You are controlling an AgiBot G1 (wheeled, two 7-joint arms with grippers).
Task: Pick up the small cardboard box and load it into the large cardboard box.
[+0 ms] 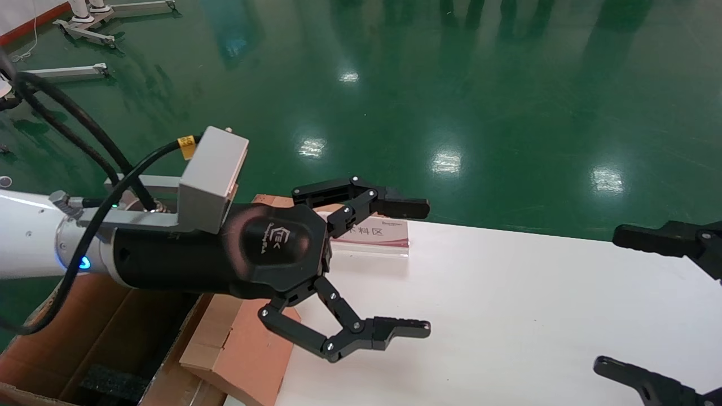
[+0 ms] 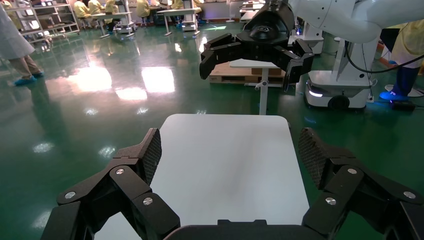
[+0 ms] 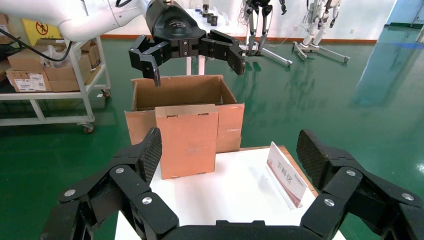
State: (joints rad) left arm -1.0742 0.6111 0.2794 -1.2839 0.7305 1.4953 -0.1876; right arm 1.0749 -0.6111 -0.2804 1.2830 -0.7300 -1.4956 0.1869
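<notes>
The white table [image 1: 507,316] stands on a glossy green floor [image 1: 451,84]. At its left end the large cardboard box [image 3: 182,92] stands open, flaps upright, black foam visible inside. The small cardboard box [image 3: 187,140] stands on end at the table's edge, against the large carton's wall. The left gripper [image 1: 403,268] hangs above the table beside the small box, jaws spread wide, empty. The right gripper [image 1: 620,301] waits over the far end, jaws wide, empty. A placard [image 3: 286,174] stands near the table's edge.
</notes>
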